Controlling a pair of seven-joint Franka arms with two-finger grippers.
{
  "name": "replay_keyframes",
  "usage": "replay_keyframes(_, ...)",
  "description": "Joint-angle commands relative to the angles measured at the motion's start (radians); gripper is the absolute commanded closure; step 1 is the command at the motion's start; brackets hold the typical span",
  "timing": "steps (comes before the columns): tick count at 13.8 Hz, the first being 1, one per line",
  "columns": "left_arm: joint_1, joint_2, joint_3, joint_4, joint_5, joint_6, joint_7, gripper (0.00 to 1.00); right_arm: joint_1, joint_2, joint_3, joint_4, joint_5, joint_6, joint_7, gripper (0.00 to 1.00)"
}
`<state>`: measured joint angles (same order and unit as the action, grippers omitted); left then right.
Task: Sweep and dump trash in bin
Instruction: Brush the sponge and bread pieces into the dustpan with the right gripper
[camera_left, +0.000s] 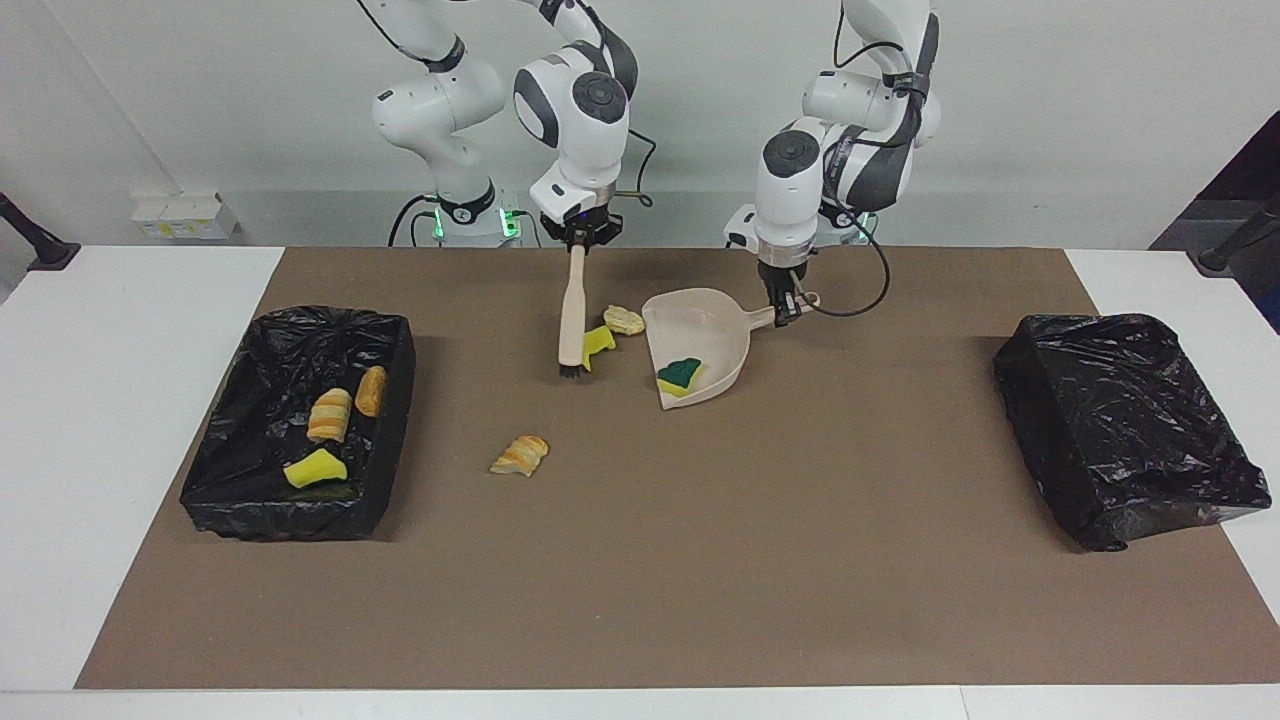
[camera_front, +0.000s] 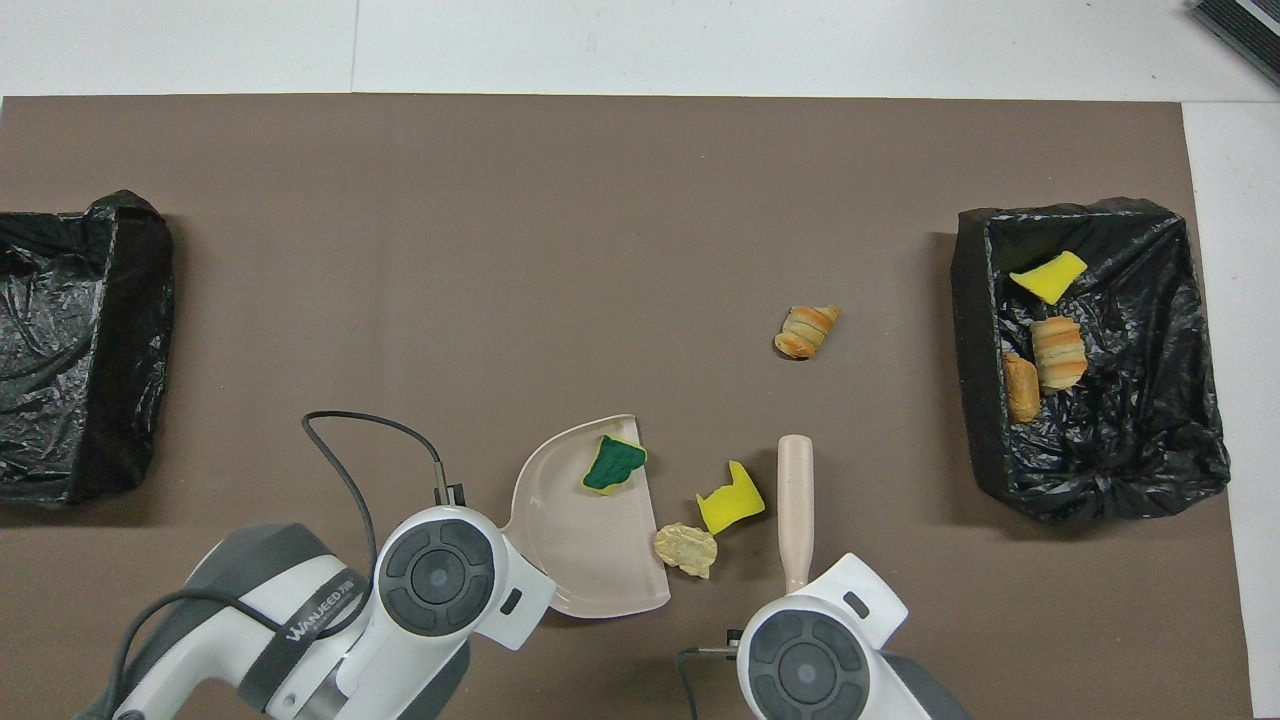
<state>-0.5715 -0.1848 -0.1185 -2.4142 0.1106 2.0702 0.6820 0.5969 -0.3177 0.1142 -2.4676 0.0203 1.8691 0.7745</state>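
my right gripper (camera_left: 580, 237) clamped on the brush (camera_left: 572, 318), left gripper (camera_left: 787, 312) pinching the dustpan (camera_left: 700, 345) handle, green sponge (camera_left: 680, 375) at its open lip, two scraps (camera_front: 712, 522) loose between tools, bread chunk (camera_left: 520, 455) at brush's 7 o'clock, bin (camera_left: 300, 425) edge close

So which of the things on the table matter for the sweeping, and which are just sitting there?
In play:
- brush, right gripper
- dustpan, left gripper
- green sponge
- yellow sponge
- pale chunk
- striped bread piece
- open bin

Idle:
- covered bin

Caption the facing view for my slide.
Right gripper holds brush beside two scraps; left gripper holds dustpan.
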Motion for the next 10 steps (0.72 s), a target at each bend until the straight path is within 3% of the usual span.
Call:
replay_keyframes(1, -0.047, -0.039, 0.007, -0.028, 0.026, -0.036, -0.079, 1.00, 0.007, -0.032, 0.007, -0.031, 0.085, 0.027, -0.004, 1.00)
replay_keyframes(5, -0.050, -0.035, 0.005, -0.040, 0.023, -0.025, -0.156, 1.00, 0.053, 0.060, 0.010, -0.036, 0.140, 0.160, -0.055, 1.00)
replay_keyframes(10, -0.031, -0.021, 0.008, -0.040, 0.015, 0.001, -0.151, 1.00, 0.181, 0.094, 0.013, 0.039, 0.225, 0.231, -0.057, 1.00)
